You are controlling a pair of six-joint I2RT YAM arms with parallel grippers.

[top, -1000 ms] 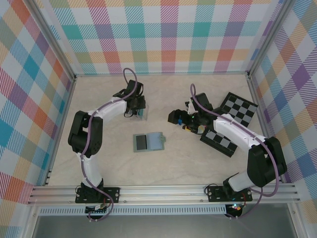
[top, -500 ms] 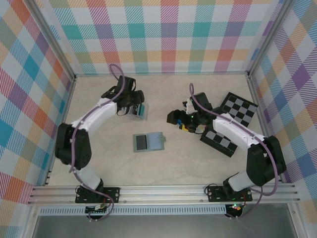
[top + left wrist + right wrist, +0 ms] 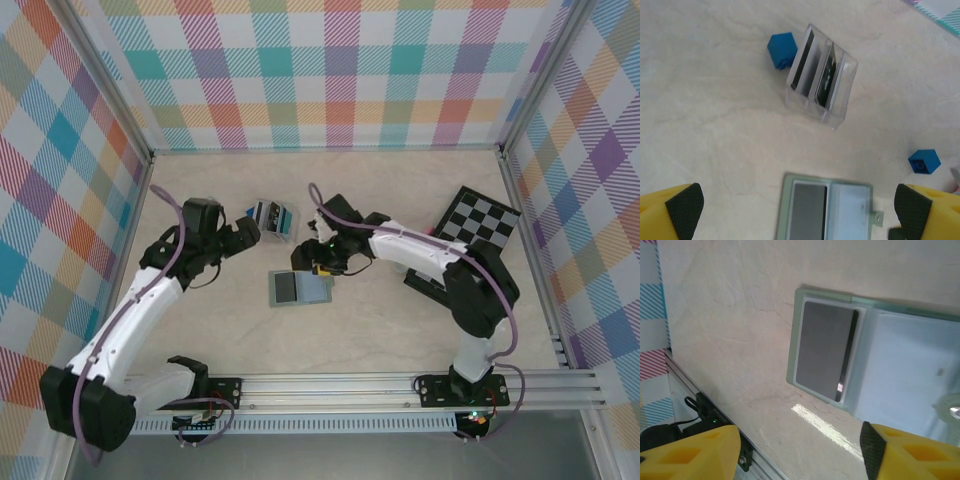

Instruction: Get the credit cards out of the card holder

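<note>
Left gripper (image 3: 244,233): jaws spread wide, empty, above the table (image 3: 400,330). Beyond it stands a clear card stand (image 3: 273,216), with a blue block (image 3: 782,49) just beside one corner. Centre: the card holder (image 3: 300,287) lies open and flat, a dark card (image 3: 825,347) in its left panel. Right gripper (image 3: 320,262): jaws apart, holding nothing, over the holder's far right edge. Far right: a checkered board (image 3: 483,220).
</note>
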